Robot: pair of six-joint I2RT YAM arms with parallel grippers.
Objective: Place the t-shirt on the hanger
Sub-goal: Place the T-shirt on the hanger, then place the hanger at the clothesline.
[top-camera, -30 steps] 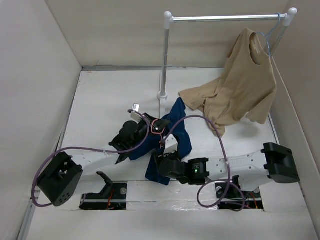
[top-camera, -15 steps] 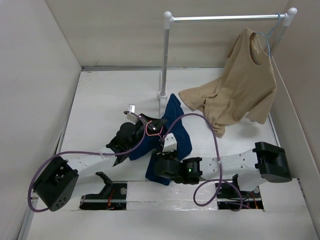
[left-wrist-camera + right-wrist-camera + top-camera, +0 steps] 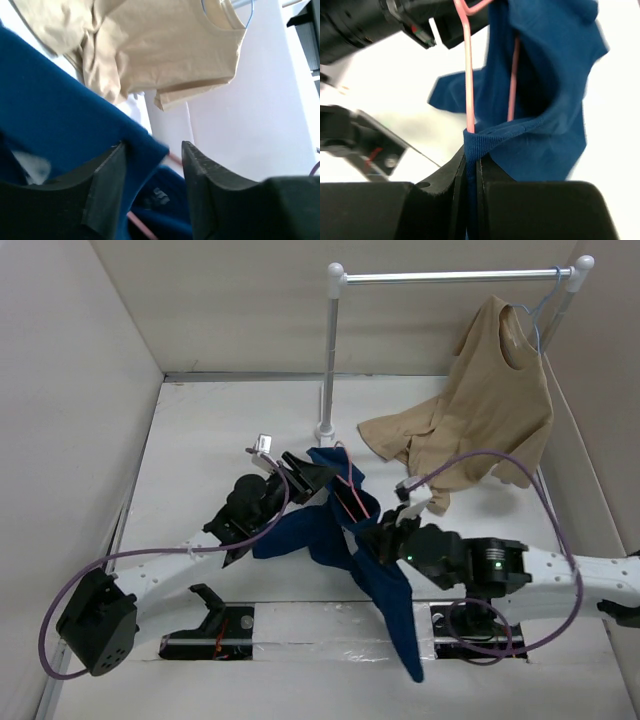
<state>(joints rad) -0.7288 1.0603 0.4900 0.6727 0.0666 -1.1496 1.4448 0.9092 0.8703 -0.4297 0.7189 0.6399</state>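
Pinching the t-shirt [image 3: 540, 115] beside the hanger [image 3: 468, 75], the right end effector [image 3: 471, 161] is clenched; the left end effector [image 3: 152, 150] gapes, released.

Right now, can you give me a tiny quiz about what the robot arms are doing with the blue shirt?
1. True or false: the right gripper is pinched shut on the navy t-shirt.
2. What colour is the wire hanger poking into that shirt? A) pink B) green C) yellow
3. What hangs from the rail at the back?

Key: 1 true. 2 A. 3 a tan t-shirt.
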